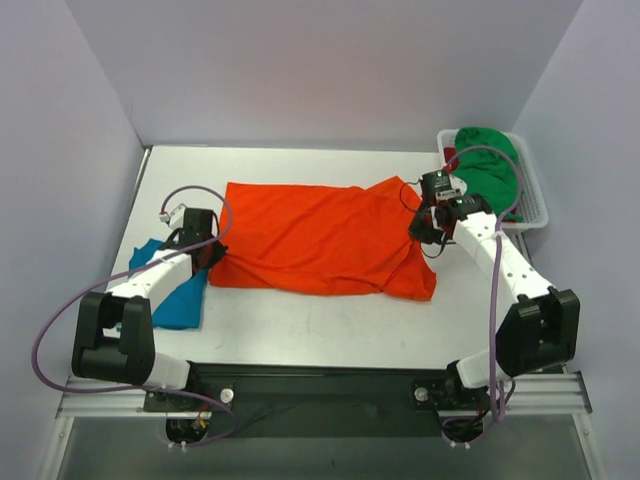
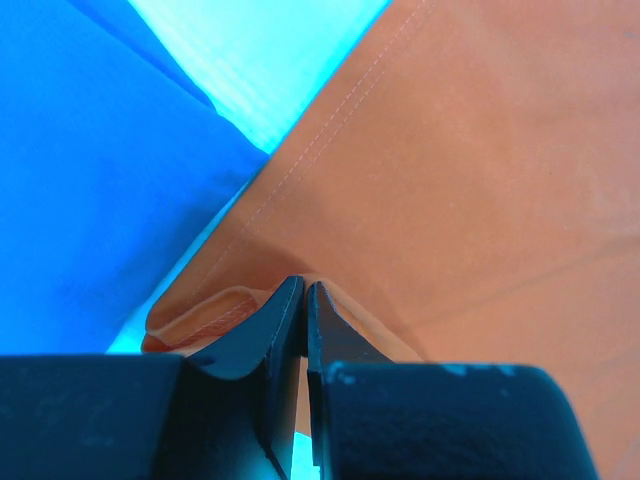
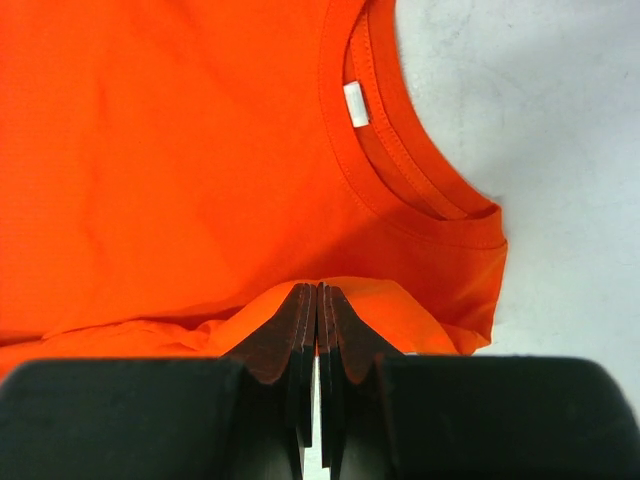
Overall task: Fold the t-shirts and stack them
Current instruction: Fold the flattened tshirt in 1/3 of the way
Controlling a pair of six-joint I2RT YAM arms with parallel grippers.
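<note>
The bright orange t-shirt [image 1: 320,238] lies spread across the middle of the table, partly folded. My left gripper [image 1: 207,250] is shut on its left edge, seen close in the left wrist view [image 2: 303,285], with orange cloth [image 2: 450,170] pinched at the tips. My right gripper [image 1: 430,226] is shut on the shirt's right end near the collar [image 3: 400,170], tips pinching a fold in the right wrist view [image 3: 317,290]. A folded teal blue t-shirt [image 1: 172,290] lies under my left arm and shows in the left wrist view [image 2: 90,190]. A green t-shirt [image 1: 490,165] sits in the basket.
The white slatted basket [image 1: 530,205] stands at the back right, with a bit of dark red cloth at its edge. White walls close in the table on the left, back and right. My arm bases stand at the near edge.
</note>
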